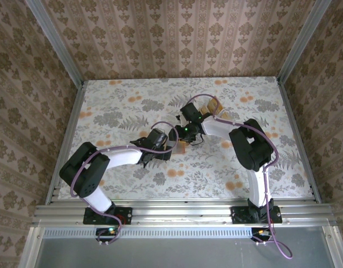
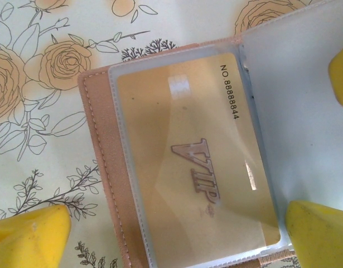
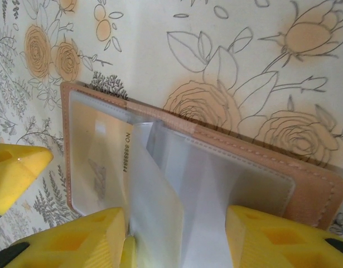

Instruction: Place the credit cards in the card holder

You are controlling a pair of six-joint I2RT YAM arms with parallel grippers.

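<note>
Left wrist, left gripper [image 2: 175, 233] splayed wide, empty, over card holder [image 2: 101, 167], credit card [image 2: 188, 156] sleeved, right wrist, right gripper [image 3: 185, 237] at 6 o'clock astride sleeve leaf [image 3: 154, 184], grip unclear

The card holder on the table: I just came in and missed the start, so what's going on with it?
The card holder lies open on the flowered table. One gold VIP card already sits in a clear pocket. The left gripper hovers wide open over that page. The right gripper has its jaws apart around an upright clear sleeve, apparently not clamping it.
</note>
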